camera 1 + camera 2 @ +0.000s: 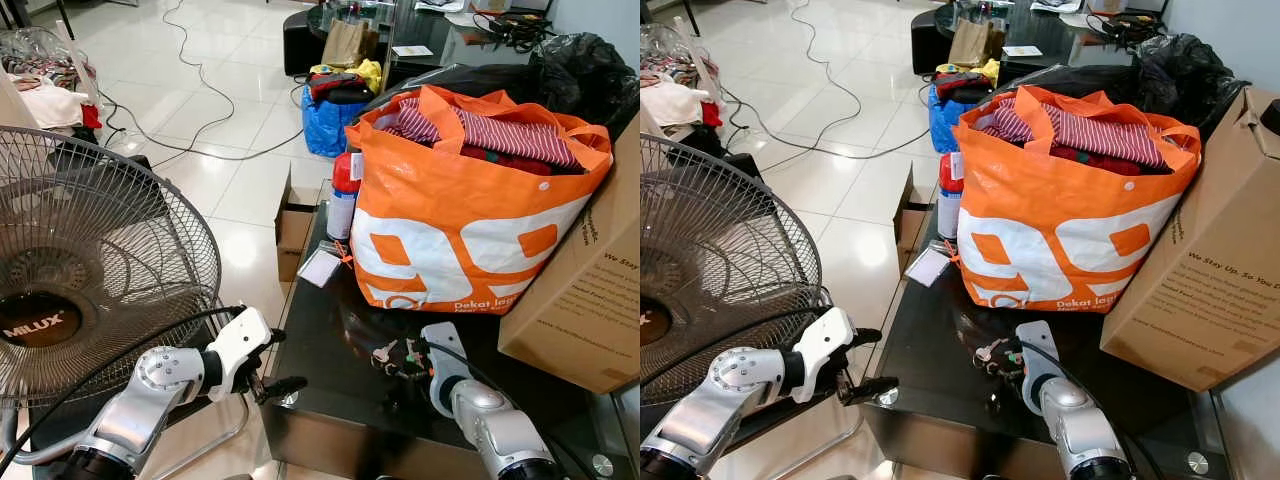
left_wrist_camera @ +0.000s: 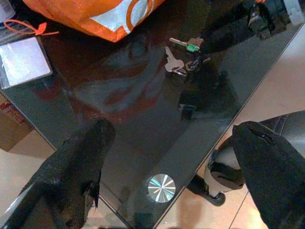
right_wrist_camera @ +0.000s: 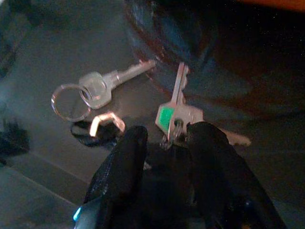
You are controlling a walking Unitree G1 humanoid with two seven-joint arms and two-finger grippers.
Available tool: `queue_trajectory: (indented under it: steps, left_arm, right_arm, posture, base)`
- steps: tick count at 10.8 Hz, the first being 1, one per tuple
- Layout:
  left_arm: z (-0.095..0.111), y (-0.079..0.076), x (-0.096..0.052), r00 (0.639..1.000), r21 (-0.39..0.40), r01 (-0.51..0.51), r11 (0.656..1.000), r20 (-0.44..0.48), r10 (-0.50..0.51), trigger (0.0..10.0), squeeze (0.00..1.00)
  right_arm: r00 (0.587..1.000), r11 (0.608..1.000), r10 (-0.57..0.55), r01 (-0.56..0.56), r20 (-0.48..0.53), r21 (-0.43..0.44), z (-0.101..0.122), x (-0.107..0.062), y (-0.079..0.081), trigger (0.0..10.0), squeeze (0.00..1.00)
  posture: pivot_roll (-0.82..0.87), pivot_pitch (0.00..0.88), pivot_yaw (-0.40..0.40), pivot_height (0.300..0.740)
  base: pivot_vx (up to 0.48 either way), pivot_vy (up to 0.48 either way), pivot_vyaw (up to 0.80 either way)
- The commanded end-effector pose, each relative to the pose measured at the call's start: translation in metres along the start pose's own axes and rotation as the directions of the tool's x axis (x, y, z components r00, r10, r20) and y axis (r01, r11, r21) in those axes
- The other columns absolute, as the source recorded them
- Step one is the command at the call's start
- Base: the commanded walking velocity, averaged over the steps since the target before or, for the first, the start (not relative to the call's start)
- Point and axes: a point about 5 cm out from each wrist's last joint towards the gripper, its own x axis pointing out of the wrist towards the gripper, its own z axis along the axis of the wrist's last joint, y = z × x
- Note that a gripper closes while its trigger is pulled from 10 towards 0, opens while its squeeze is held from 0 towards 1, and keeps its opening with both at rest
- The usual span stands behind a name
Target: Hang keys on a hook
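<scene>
Right now I see the big wire-guarded fan (image 1: 80, 270) standing on the robot's left, beside the dark glass table (image 1: 330, 400). On the table stands an orange shopping bag (image 1: 460, 210) stuffed with striped cloth, and a cardboard box (image 1: 590, 290) leans against it on the right side. A red-capped spray can (image 1: 343, 195) stands just beside the bag's left edge, with a small white tag (image 1: 320, 268) lying flat in front of it. My left gripper (image 1: 268, 365) hangs off the table's left edge near the corner, its two black fingers (image 2: 76, 167) spread wide with nothing between them (the wrist view looks straight down past them at the glass and a round metal fitting). My right gripper (image 3: 164, 143) is down on the tabletop at the keys (image 3: 178, 114), which lie on the glass in front of the bag. Its fingers are nearly together around the small ring of the green-marked key, touching it. A second silver key on a larger ring (image 3: 71, 101) lies just beside, apart from the fingers.
</scene>
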Motion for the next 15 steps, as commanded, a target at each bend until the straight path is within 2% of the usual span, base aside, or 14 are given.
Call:
queue_trajectory:
  steps: [1, 3, 4, 13, 14, 15]
  left_arm:
    - [0.0062, -0.0003, -0.0006, 1.000, 0.024, 0.008, 1.000, 0.007, -0.009, 10.0, 0.00]
    - [0.0099, -0.0012, -0.0013, 1.000, 0.027, 0.012, 1.000, 0.011, -0.012, 10.0, 0.00]
    - [0.0109, -0.0015, -0.0015, 1.000, 0.028, 0.013, 1.000, 0.012, -0.014, 10.0, 0.00]
    - [0.0155, -0.0053, -0.0011, 1.000, 0.033, 0.020, 0.999, 0.012, -0.021, 10.0, 0.00]
    - [0.0127, -0.0040, -0.0022, 1.000, 0.033, 0.019, 0.999, 0.007, -0.019, 10.0, 0.00]
    - [0.0110, -0.0030, -0.0025, 1.000, 0.035, 0.012, 0.999, 0.005, -0.012, 10.0, 0.00]
  right_arm:
    - [1.000, 1.000, -0.002, 0.002, 0.001, 0.005, 0.0020, 0.0013, -0.0008, 10.0, 0.00]
    - [1.000, 1.000, -0.011, 0.011, -0.003, 0.012, 0.0028, 0.0038, -0.0008, 4.4, 0.00]
    - [1.000, 1.000, -0.017, 0.018, -0.005, 0.016, 0.0030, 0.0049, -0.0008, 4.0, 0.00]
    - [1.000, 0.999, -0.029, 0.029, 0.000, 0.029, 0.0038, 0.0076, -0.0023, 3.5, 0.00]
    - [0.999, 0.999, -0.036, 0.036, 0.009, 0.038, 0.0037, 0.0063, -0.0042, 3.3, 0.00]
    - [0.999, 0.998, -0.040, 0.039, 0.023, 0.052, 0.0037, 0.0034, -0.0068, 2.1, 0.00]
  posture:
    - [-0.02, 0.000, -0.034, 0.740]
    - [-0.02, 0.000, -0.035, 0.740]
    - [-0.02, 0.000, -0.035, 0.740]
    - [-0.02, 0.000, -0.035, 0.740]
    - [-0.02, 0.000, -0.034, 0.740]
    - [-0.02, 0.000, -0.033, 0.740]
  base:
    - [0.000, 0.000, 0.00]
    - [0.000, 0.000, 0.00]
    - [0.000, 0.000, 0.00]
    - [0.000, 0.000, 0.00]
    - [0.000, 0.000, 0.00]
    - [0.000, 0.000, 0.00]
